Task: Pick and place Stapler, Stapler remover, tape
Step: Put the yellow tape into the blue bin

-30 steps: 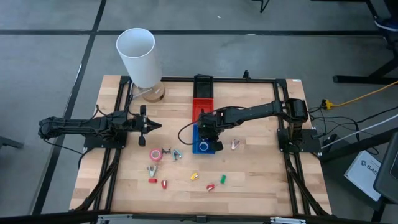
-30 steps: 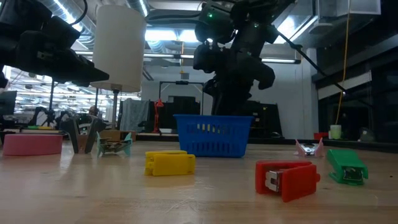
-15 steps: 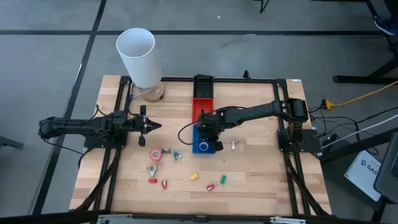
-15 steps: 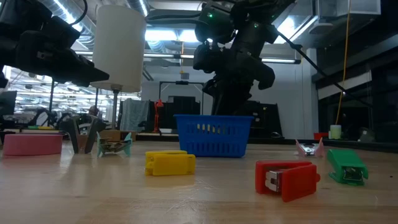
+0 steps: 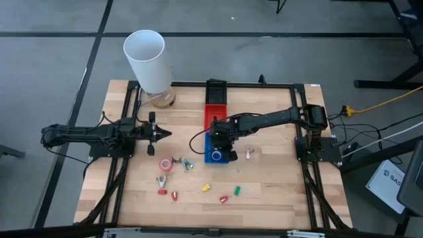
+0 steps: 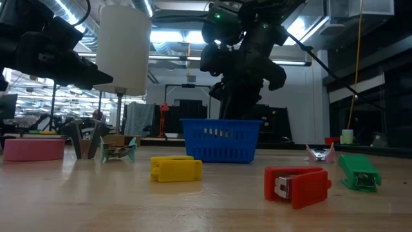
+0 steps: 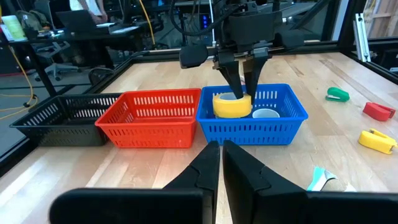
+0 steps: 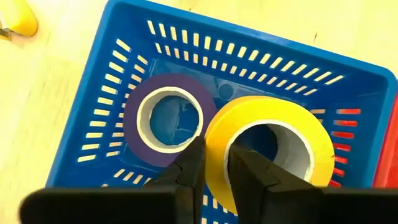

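We've got the right pincer (image 7: 243,87) pinching the yellow tape (image 8: 267,155) wall in the blue basket (image 8: 112,93), purple roll (image 8: 169,118) inside; left pincer (image 7: 221,163) pressed together.

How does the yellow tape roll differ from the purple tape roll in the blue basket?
The yellow tape roll is held by its wall in the right pincer, inside the blue basket; the purple tape roll lies flat on the basket floor, untouched. The yellow roll's top stands below the basket rim in the left wrist view; the purple one lies below it. Both are rings with a pale inner core, in the same basket.
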You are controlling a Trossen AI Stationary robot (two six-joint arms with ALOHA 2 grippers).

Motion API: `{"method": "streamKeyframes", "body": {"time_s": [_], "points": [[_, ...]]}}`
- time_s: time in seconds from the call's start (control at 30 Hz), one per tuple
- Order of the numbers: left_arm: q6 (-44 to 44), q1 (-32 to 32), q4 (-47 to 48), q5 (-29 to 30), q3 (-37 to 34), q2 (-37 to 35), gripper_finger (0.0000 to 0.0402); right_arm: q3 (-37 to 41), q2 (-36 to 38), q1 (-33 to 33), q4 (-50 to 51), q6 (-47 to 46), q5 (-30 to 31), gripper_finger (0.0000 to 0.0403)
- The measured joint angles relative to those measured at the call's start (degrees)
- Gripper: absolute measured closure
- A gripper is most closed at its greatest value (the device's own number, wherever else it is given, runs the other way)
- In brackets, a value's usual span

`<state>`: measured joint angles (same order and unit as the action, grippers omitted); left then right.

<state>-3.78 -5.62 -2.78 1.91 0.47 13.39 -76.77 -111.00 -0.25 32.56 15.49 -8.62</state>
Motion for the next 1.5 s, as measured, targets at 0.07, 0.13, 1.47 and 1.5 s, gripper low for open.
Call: {"method": "streamKeyframes", "body": {"time_s": [0.07,0.13,1.47,1.5], "points": [[0.0,-0.01,0.0,0.0,0.0,0.0,0.0386,0.0,0.0,0.0,0.0,-0.04,0.46,0.0317],[0.01,-0.01,-0.01,0.0,0.02,0.0,0.0385,0.0,0.02,0.02,0.01,-0.03,1.43,0.0295],[0.0,0.01,0.01,0.0,0.01,0.0,0.0384,-1.99,0.2,0.0,2.65,0.06,6.03,0.0379],[0.01,-0.01,0.01,0.0,0.0,0.0,0.0385,-2.03,0.2,-0.02,2.59,0.07,6.03,0.0377]]}}
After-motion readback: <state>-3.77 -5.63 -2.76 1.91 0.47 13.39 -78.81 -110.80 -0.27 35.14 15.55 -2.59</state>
